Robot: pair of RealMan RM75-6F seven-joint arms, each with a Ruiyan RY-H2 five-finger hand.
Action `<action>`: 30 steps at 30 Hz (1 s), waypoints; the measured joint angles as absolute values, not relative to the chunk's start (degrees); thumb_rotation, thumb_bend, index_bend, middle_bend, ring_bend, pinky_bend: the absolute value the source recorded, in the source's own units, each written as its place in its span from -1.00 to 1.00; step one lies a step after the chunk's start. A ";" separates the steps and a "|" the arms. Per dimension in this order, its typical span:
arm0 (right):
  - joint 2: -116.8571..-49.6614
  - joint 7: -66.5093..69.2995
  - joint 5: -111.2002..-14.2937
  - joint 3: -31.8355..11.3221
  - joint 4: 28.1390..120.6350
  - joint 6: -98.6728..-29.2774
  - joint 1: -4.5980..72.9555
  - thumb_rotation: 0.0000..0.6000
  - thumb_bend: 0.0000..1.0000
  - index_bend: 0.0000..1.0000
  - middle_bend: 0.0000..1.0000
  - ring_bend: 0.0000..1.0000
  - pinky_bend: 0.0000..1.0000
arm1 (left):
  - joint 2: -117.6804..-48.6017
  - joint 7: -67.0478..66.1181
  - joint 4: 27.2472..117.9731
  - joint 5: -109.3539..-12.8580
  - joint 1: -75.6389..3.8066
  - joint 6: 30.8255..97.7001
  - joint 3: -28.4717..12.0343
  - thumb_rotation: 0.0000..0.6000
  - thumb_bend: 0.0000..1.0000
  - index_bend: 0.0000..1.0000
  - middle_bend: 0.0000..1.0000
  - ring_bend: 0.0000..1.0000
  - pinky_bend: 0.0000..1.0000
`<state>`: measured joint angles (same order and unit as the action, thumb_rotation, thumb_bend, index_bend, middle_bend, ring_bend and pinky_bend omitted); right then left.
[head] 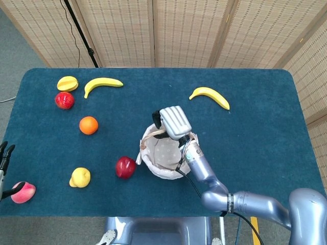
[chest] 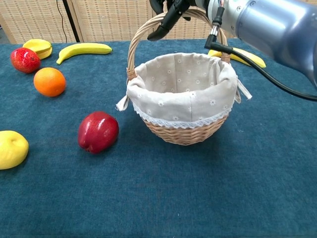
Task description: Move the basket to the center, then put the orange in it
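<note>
The wicker basket (head: 152, 168) with a pale dotted cloth liner hangs upright near the table's middle, and nothing lies inside it (chest: 184, 133). My right hand (head: 174, 121) grips the top of its arched handle (chest: 132, 47) from above; the chest view shows dark fingers (chest: 163, 27) hooked around it. The orange (head: 88, 125) lies to the basket's left, well apart from it (chest: 49, 82). My left hand (head: 4, 151) shows only its fingertips at the left edge of the head view, spread and holding nothing.
A dark red apple (head: 125, 167) lies just left of the basket (chest: 98, 132). A yellow fruit (head: 79, 177) and a peach (head: 23, 192) sit front left. At the back left are a banana (head: 102, 83), a red apple (head: 64, 100) and a yellow fruit (head: 67, 82). A second banana (head: 209, 96) lies back right.
</note>
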<state>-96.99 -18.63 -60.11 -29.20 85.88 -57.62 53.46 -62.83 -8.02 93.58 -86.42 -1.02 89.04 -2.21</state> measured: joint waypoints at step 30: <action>-93.98 -10.78 -58.52 -30.34 78.76 -57.52 58.43 1.00 -0.74 0.52 0.35 0.44 0.55 | -64.42 -9.46 93.00 -84.55 -2.91 86.29 -2.66 1.00 -0.84 -1.00 -1.00 -1.00 -1.00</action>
